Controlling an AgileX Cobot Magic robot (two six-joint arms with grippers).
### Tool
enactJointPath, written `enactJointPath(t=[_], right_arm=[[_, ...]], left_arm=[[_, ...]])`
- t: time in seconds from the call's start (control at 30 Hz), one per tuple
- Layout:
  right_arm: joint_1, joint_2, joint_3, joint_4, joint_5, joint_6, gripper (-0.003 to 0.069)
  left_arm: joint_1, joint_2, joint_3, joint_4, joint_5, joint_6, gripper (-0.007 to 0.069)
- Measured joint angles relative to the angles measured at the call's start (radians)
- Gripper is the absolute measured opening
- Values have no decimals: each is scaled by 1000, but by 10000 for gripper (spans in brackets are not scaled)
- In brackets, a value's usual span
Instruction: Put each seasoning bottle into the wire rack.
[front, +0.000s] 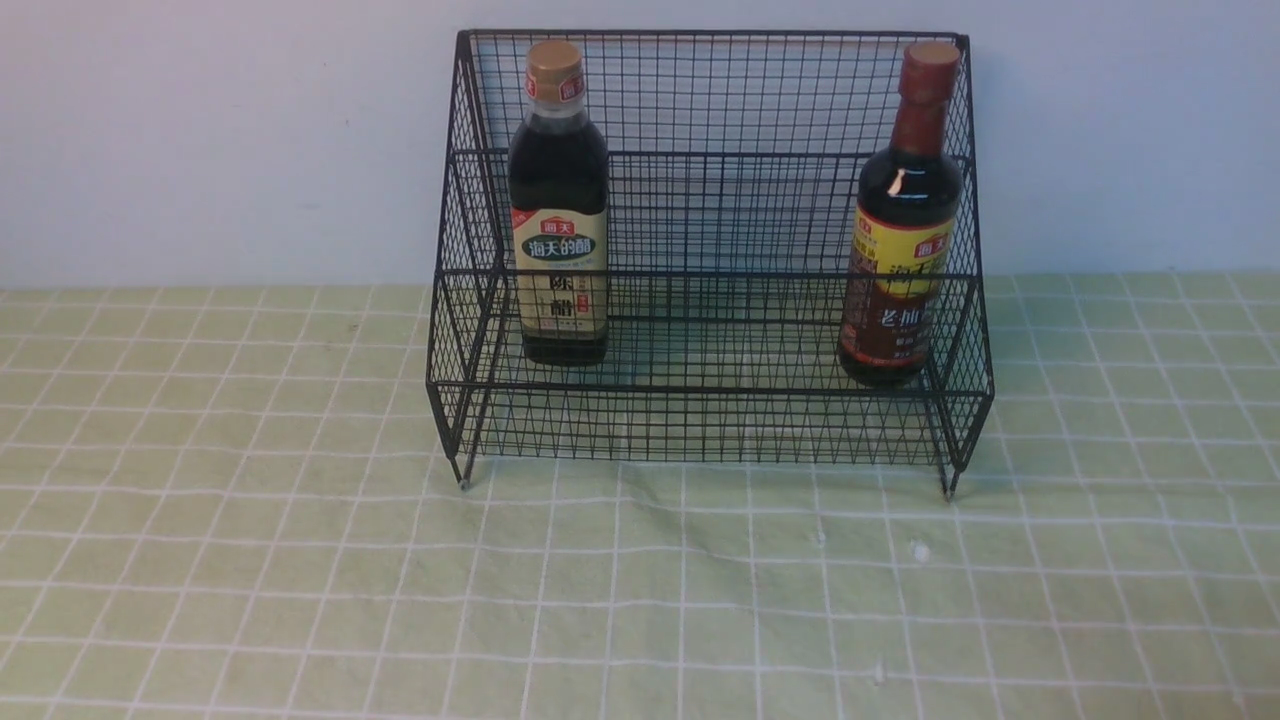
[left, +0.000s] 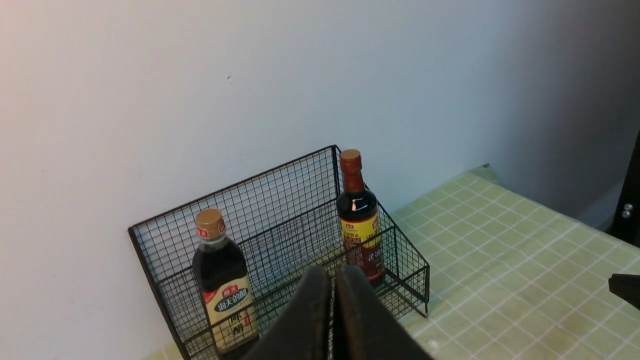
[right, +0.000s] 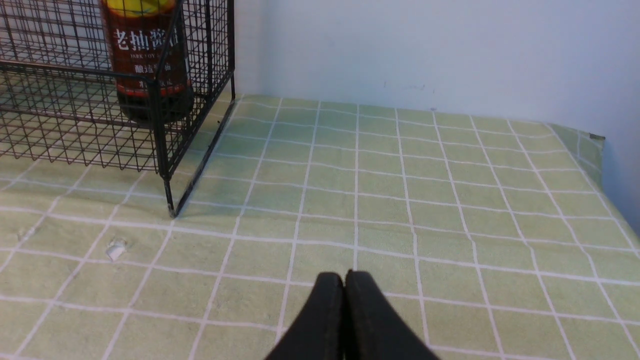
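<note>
The left gripper (left: 334, 272) and the right gripper (right: 346, 276) are both fully closed, fingertips together, with nothing between them. Beyond them, the black wire rack (front: 715, 388) holds both seasoning bottles — the gold-capped one (front: 560, 190) toward its left end, the red-capped one (front: 905, 215) beside its right end, leaning slightly. Mesh separates the two bottles from the green checked cloth (front: 680, 600) below. The right wrist view shows only the red-capped bottle's lower part; the left wrist view takes in both bottles, caps included. Neither arm enters the front view.
</note>
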Motion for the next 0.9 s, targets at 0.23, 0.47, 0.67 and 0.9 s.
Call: enactJointPath(t=[0.23,0.47,0.67,0.9], right_arm=[[0,0,0,0,0,0,-13],[0,0,0,0,0,0,-13],[0,0,0,0,0,0,-13],[0,0,0,0,0,0,-13]], left_arm=[[0,-22,-2,59,-4,43,-6],[0,-22,-2,197,-70,-2,-6],[0,-51,82,462,-140,-297,-6],[0,-227,583,616,-472,-345,-6]])
